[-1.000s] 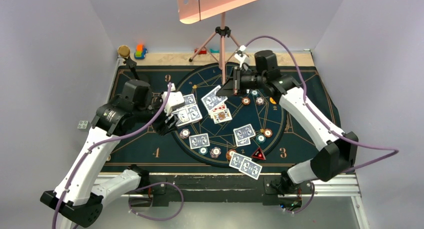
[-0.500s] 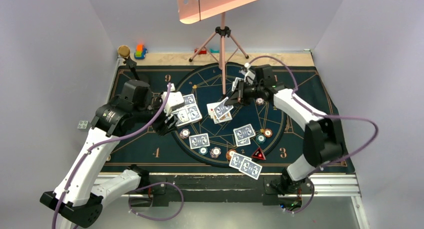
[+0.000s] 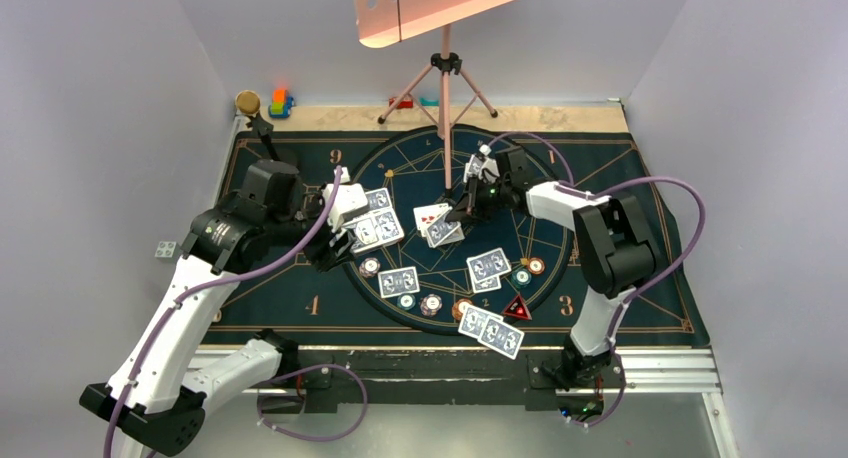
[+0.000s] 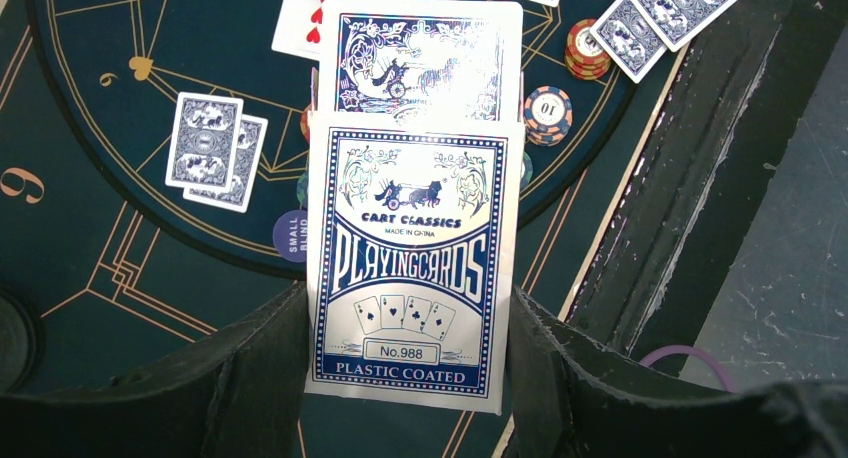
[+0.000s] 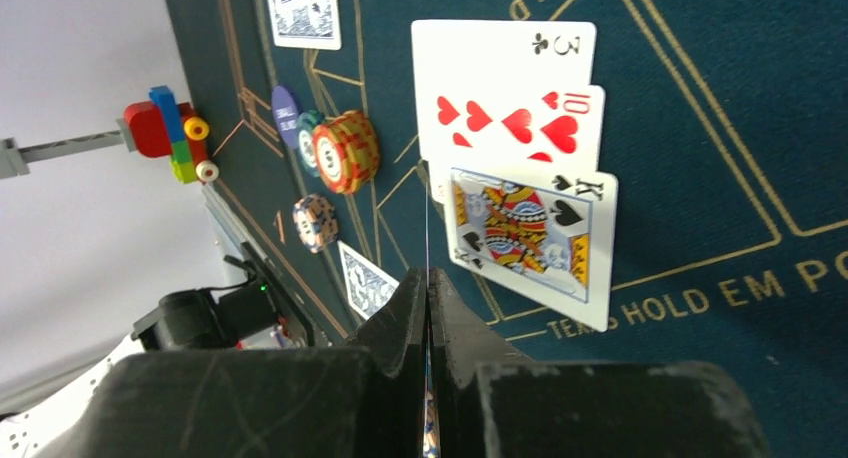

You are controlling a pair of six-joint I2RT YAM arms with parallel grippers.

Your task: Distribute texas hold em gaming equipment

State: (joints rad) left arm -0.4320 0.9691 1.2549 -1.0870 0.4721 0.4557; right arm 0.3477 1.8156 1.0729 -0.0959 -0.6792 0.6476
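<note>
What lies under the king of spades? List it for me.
The ten of hearts lies partly under the king of spades, only a strip along one long side showing; the three of clubs pokes out beneath that. Whatever else the king covers cannot be seen.

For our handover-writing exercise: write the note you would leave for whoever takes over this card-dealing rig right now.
Left tool: shut on the card pack, over the mat's left side.
Right tool: shut on a single card, seen edge-on, beside the face-up cards.
Done: three face-up cards mid-mat; face-down pairs, chips, triangular marker set out.
Left: probably lay that card, then keep dealing.
</note>
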